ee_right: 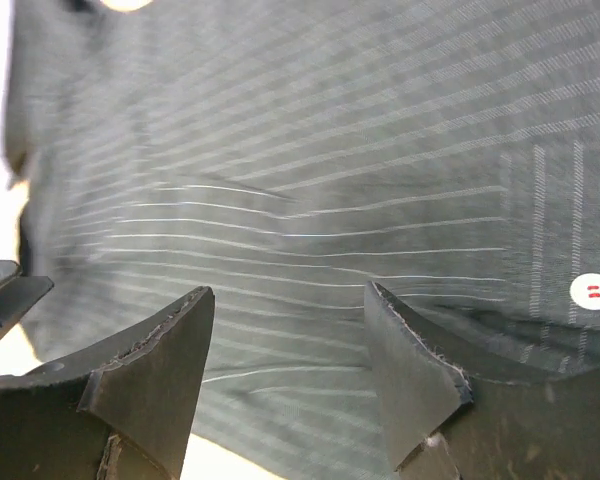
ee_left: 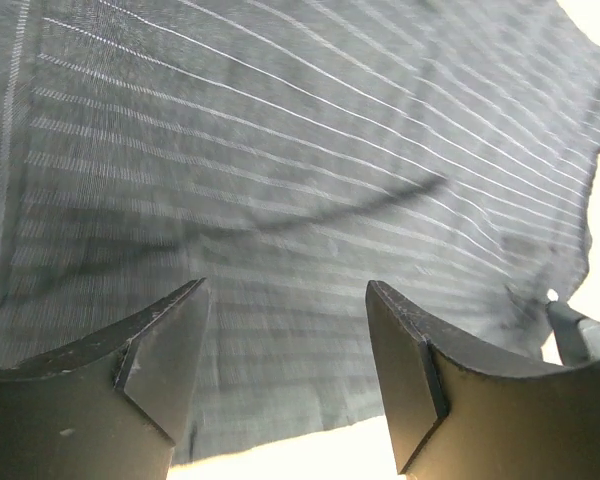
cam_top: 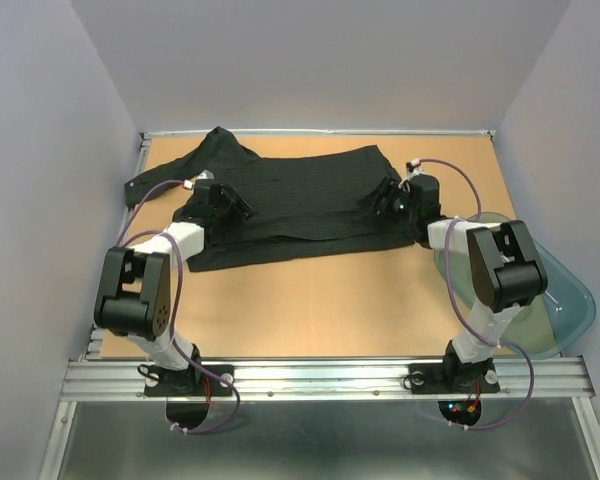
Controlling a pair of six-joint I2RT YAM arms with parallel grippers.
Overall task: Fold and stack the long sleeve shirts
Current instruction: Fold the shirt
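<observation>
One long sleeve shirt (cam_top: 300,200), black with fine pale pinstripes, lies partly folded across the far half of the table, its collar at the back left and a sleeve trailing left. My left gripper (cam_top: 230,205) hovers open over the shirt's left part, and my right gripper (cam_top: 385,195) hovers open over its right edge. In the left wrist view the striped cloth (ee_left: 300,170) fills the frame beyond the open gripper (ee_left: 285,295), nothing between the fingers. The right wrist view shows the same cloth (ee_right: 310,150), a white button (ee_right: 593,292), and the open, empty gripper (ee_right: 288,295).
The brown table (cam_top: 310,310) is walled by pale panels on three sides. A translucent blue-green bin (cam_top: 555,300) hangs over the table's right edge beside the right arm. A metal rail (cam_top: 330,375) runs along the near edge.
</observation>
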